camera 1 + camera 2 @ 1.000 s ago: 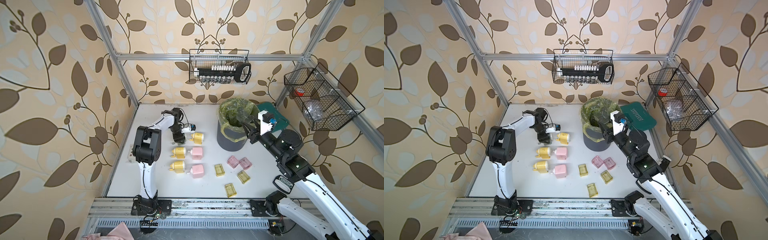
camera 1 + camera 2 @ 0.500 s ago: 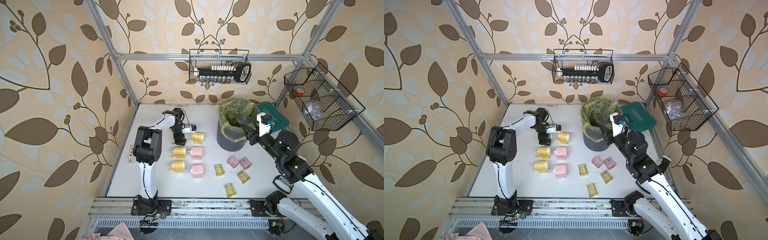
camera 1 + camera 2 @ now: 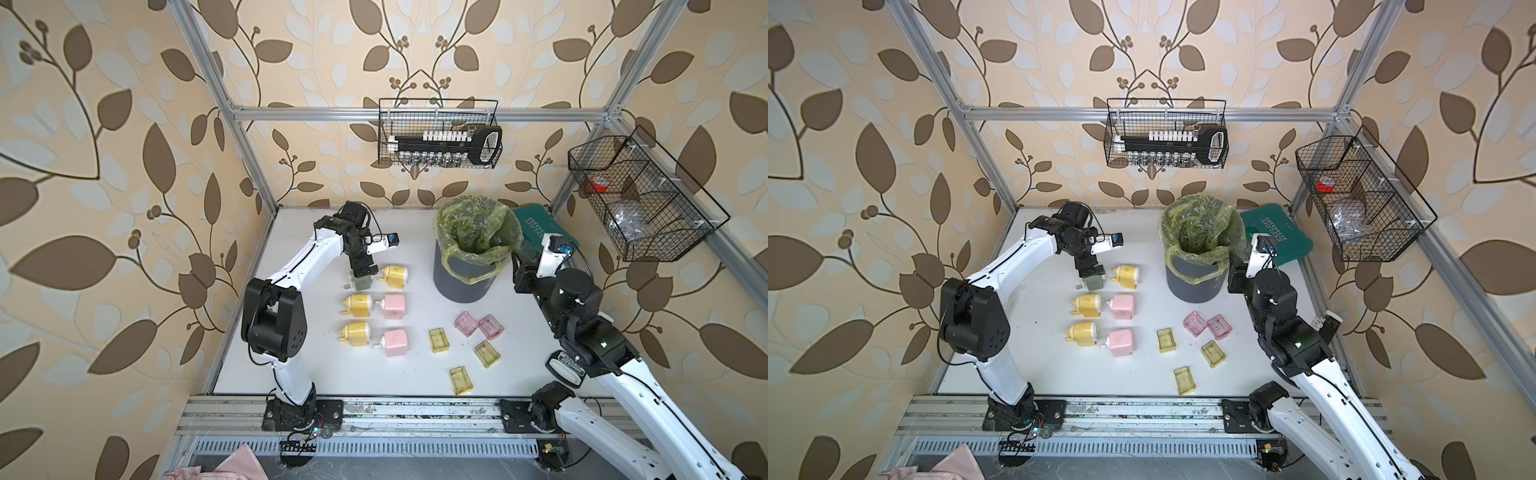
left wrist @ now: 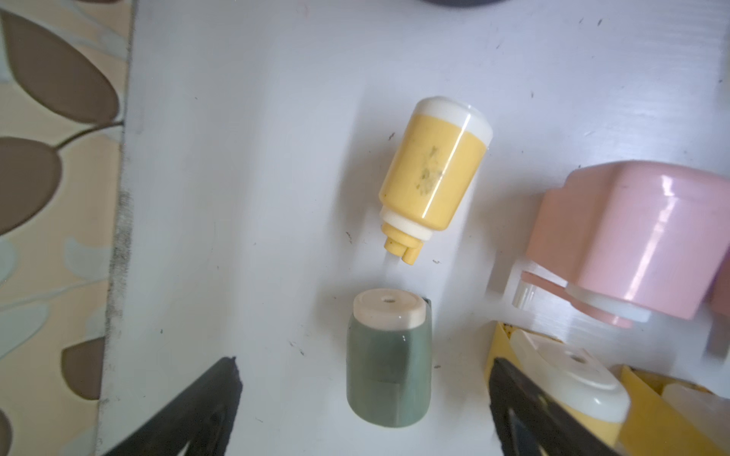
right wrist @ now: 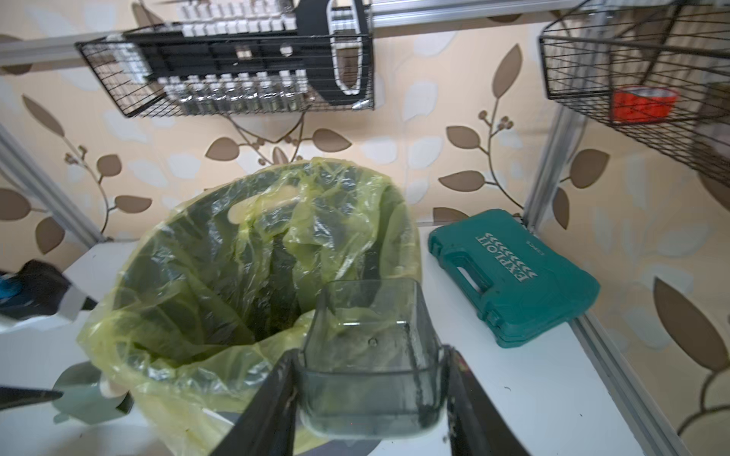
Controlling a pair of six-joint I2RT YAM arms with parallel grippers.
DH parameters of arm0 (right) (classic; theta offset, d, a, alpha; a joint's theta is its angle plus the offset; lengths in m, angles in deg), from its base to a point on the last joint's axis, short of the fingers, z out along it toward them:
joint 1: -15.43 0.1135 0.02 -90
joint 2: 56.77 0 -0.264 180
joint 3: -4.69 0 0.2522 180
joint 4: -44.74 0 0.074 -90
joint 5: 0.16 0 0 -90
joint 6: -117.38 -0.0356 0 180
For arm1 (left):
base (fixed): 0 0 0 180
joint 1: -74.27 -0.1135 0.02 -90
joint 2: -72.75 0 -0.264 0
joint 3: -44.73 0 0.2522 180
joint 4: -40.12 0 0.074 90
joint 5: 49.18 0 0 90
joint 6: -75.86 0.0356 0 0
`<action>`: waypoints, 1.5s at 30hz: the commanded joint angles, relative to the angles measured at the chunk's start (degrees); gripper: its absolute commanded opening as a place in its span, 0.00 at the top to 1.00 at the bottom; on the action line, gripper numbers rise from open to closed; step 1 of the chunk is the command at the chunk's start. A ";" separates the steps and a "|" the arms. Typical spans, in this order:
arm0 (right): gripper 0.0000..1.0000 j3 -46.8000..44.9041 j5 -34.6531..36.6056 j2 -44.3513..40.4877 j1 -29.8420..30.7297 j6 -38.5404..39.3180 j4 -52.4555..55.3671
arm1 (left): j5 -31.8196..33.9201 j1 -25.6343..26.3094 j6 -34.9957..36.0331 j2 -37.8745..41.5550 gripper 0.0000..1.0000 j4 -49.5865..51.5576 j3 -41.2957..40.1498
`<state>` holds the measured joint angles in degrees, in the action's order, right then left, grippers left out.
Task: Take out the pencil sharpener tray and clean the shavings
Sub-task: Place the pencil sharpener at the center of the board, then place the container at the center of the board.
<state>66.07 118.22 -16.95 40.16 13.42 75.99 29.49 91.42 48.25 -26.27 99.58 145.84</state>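
My left gripper (image 4: 363,367) hangs open just above a green pencil sharpener (image 4: 389,371) that lies on the white table; its fingers stand well apart on either side and touch nothing. Both top views show this sharpener (image 3: 360,283) (image 3: 1094,283) under the left gripper (image 3: 362,270) (image 3: 1093,270). My right gripper (image 5: 369,355) is shut on a translucent grey-green tray (image 5: 367,316), held at the near rim of the bin (image 5: 158,355). Of the shavings only thin dark dust (image 5: 418,395) clings to the tray's walls. In the top views the tray is hidden by the right gripper (image 3: 514,254).
Yellow sharpeners (image 3: 395,274) and pink ones (image 3: 392,305) lie beside the green one. Several empty yellow and pink trays (image 3: 467,324) are scattered in front of the grey bin (image 3: 465,282) with its yellow-green bag. A green tool case (image 5: 513,276) lies behind the right arm. Wire baskets (image 3: 438,135) hang on the walls.
My left gripper has opened and let go of the green sharpener, which stays on the table. The right arm has drawn the tray back a little from over the bin.
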 commanded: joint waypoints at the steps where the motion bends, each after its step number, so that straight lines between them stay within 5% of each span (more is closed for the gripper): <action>1: 1.00 -2.77 6.82 -1.93 -0.14 -8.32 6.27 | -0.45 1.01 -3.06 6.03 0.01 -2.83 -3.43; 10: 1.00 -8.42 8.51 -2.87 -0.09 -24.21 20.39 | -3.00 1.93 -8.46 25.26 0.01 -10.39 -16.67; 20: 1.00 -18.54 16.07 3.58 8.61 -44.78 17.55 | -10.68 2.19 -19.05 39.93 0.01 -12.57 -25.54; 31: 1.00 -26.36 21.88 11.49 12.05 -57.19 11.20 | -14.09 2.26 -25.46 46.57 0.01 -12.83 -29.56; 38: 1.00 -30.43 19.41 13.53 12.00 -64.21 9.98 | -14.13 2.28 -27.92 47.69 0.01 -13.42 -30.31; 45: 0.45 -31.02 19.12 12.97 12.01 -63.12 9.28 | -5.13 2.26 -31.63 49.22 0.01 -16.39 -31.69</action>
<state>36.06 137.37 -3.78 51.92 -47.95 84.80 20.35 93.10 19.55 21.36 86.55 114.67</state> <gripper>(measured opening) 0.525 0.988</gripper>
